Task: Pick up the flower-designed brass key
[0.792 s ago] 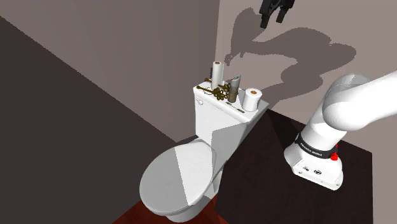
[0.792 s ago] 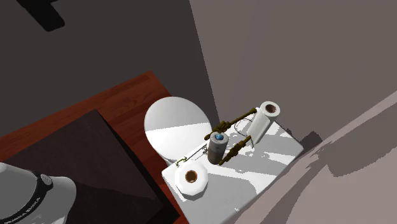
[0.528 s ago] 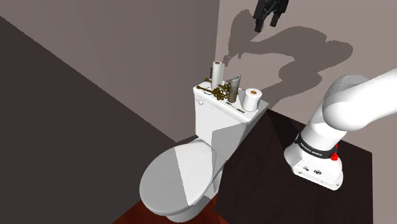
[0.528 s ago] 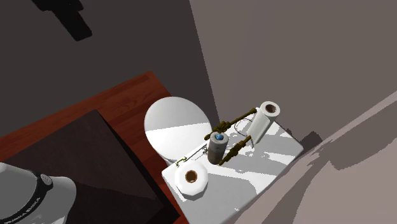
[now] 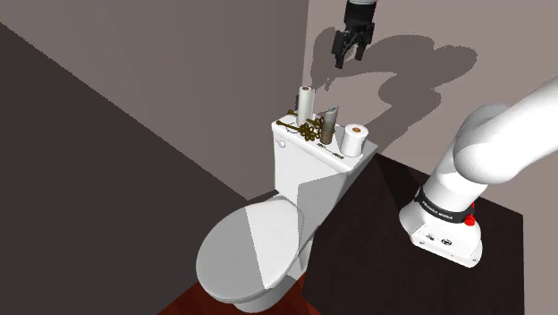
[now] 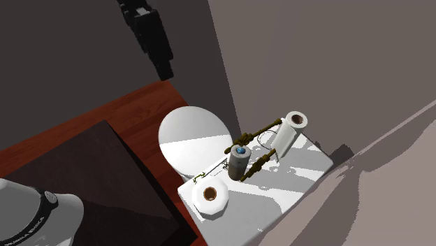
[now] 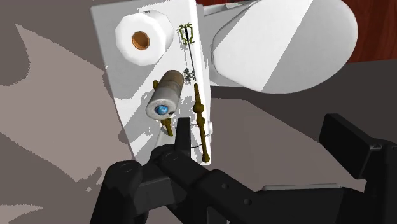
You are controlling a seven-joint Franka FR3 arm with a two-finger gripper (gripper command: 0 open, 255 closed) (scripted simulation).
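Two ornate brass keys lie on the white toilet tank lid. The long key runs along the bowl-side edge. The other key is partly hidden by a grey cylinder. A thin key with a greenish ornate head lies by the near paper roll. I cannot tell which key has the flower design. From the shoulder view the keys look like one cluster. My gripper hangs open high above the tank, holding nothing.
Two toilet paper rolls stand on the lid, one at each end, with the grey cylinder between them. The wall rises right behind the tank. The toilet seat is below, over a red-brown floor.
The gripper has come down and moved to the shoulder view's left, closer to the tank. In the second exterior view it has travelled rightwards from the top left corner. Nothing on the lid moved.
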